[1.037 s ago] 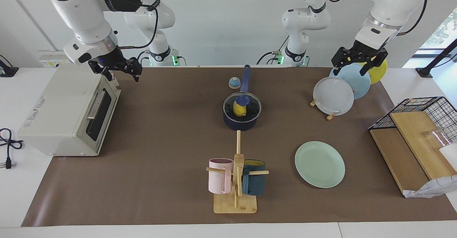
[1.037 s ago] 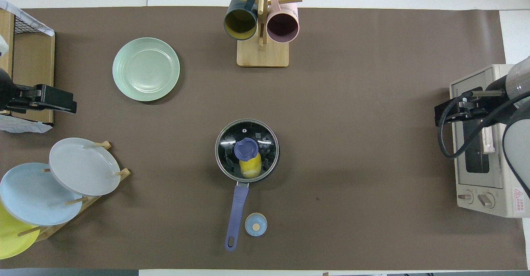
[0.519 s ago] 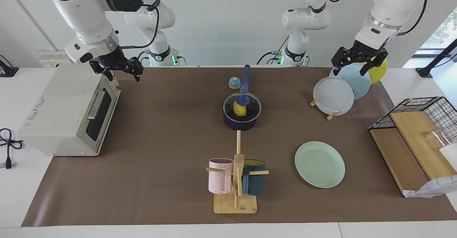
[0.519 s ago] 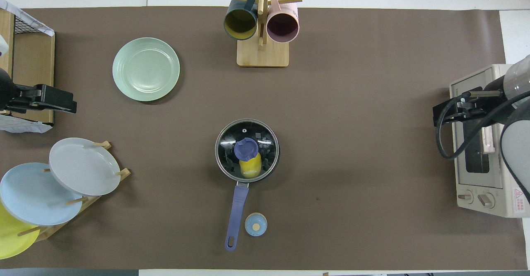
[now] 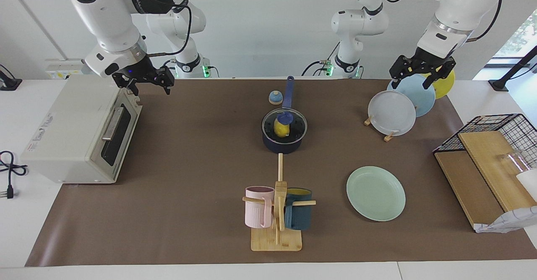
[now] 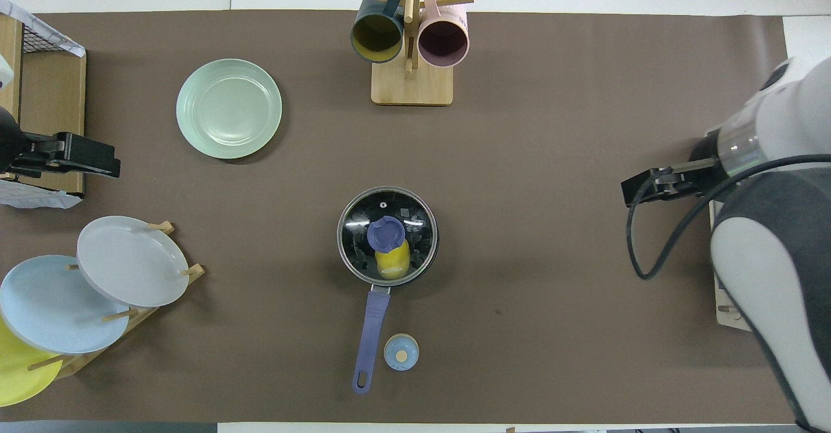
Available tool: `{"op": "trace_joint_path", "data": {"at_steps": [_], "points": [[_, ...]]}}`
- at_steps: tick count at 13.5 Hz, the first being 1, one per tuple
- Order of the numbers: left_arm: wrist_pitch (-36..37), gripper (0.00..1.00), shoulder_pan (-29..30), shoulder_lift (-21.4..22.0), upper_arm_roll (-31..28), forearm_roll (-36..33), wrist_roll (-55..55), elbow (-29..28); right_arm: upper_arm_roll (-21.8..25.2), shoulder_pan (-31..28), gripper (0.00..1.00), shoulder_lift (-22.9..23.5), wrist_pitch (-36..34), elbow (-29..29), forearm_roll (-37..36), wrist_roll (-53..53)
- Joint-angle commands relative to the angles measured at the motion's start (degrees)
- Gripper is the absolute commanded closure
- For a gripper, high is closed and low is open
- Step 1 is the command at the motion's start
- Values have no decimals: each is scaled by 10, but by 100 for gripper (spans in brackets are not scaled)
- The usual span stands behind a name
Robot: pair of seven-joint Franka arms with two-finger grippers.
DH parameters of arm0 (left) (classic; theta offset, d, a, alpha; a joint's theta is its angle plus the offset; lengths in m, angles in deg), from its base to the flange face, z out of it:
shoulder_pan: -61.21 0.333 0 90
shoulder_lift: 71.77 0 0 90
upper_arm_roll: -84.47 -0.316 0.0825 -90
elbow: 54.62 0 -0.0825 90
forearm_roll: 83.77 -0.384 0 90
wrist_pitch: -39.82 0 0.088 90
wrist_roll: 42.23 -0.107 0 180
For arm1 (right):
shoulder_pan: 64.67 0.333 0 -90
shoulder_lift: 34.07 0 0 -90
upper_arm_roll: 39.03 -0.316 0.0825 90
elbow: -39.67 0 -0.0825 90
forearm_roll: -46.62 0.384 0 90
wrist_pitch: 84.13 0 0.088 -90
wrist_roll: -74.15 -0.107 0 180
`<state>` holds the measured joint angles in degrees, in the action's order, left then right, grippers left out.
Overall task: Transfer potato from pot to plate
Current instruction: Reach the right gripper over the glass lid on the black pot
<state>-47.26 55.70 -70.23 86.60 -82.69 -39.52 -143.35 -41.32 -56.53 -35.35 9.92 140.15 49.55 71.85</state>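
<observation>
potato (image 5: 280, 127) in lidded pot (image 5: 284, 143), mid-mat, handle toward robots | plate (image 5: 376, 193) toward left arm's end | my right gripper (image 5: 144, 81) open, empty, over mat's edge by toaster oven (image 5: 79, 131) | left gripper (image 5: 421, 73) open, empty, waits by plate rack (image 5: 388, 136) | lid (image 6: 387, 235) must come off first, I judge

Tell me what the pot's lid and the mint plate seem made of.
Lid: likely clear glass with a metal rim, glossy; the potato shows through it and it carries reflections. Knob looks blue plastic. Plate: probably plastic or melamine, smooth with a soft sheen; ceramic cannot be ruled out.
</observation>
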Motion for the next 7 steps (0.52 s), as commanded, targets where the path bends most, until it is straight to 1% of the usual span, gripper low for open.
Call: {"op": "trace_joint_path", "data": {"at_steps": [1, 4, 5, 7], "points": [[-11, 0, -2, 6, -1, 2, 3, -10, -1, 61, 0, 25, 42, 9, 29, -68], [-11, 0, 1, 6, -1, 2, 2, -11, -1, 135, 0, 48, 76, -3, 31, -139], [-11, 0, 2, 6, -1, 2, 2, -11, -1, 161, 0, 58, 82, -17, 31, -167], [-11, 0, 2, 6, -1, 2, 2, -11, -1, 214, 0, 94, 103, -52, 30, -232]]}}
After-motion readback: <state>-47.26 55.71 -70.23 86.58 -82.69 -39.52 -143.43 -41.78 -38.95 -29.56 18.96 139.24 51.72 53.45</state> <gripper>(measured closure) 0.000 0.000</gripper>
